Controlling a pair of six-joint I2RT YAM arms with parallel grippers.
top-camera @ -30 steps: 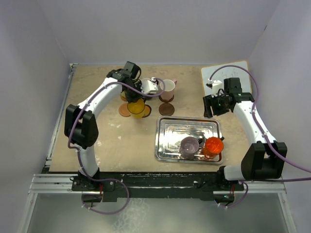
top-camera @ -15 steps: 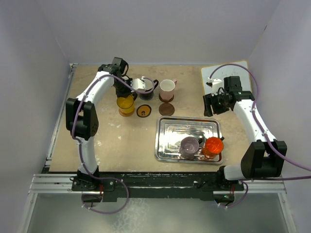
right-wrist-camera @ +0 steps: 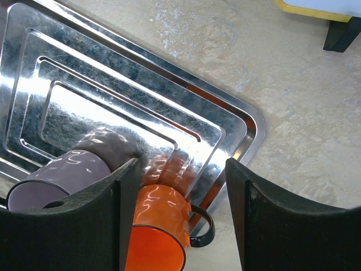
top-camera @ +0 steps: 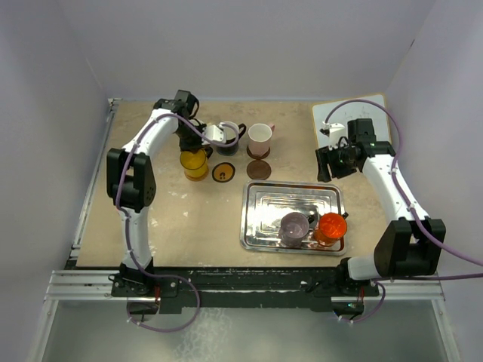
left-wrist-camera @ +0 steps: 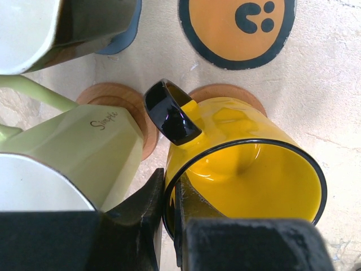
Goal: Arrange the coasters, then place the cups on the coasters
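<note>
My left gripper point(left-wrist-camera: 169, 182) is shut on the rim of the yellow-orange cup point(left-wrist-camera: 248, 169), one finger inside and one outside. The cup stands over an orange-brown coaster point(left-wrist-camera: 225, 91) at the back left point(top-camera: 195, 163). Beside it the pale cream cup point(left-wrist-camera: 73, 147) sits on another orange-brown coaster point(left-wrist-camera: 113, 100). The black cup point(top-camera: 228, 139) stands on the blue coaster point(left-wrist-camera: 123, 39). The pinkish-white cup point(top-camera: 260, 134) is on a dark brown coaster point(top-camera: 259, 151). A second dark brown coaster point(top-camera: 259, 170) and the black, orange-faced coaster point(top-camera: 223, 173) lie bare. My right gripper point(right-wrist-camera: 180, 180) hangs open behind the orange-red cup point(right-wrist-camera: 158, 231) and purple cup point(right-wrist-camera: 56, 180).
The steel tray point(top-camera: 293, 197) lies at the front right with the purple and orange-red cups at its near edge. A white board point(top-camera: 351, 121) with a yellow edge lies at the back right corner. Walls close in the table on three sides.
My left arm carried the yellow-orange cup leftward from over the black, orange-faced coaster to the orange-brown coaster. That coaster now lies uncovered. The right arm has hardly moved.
</note>
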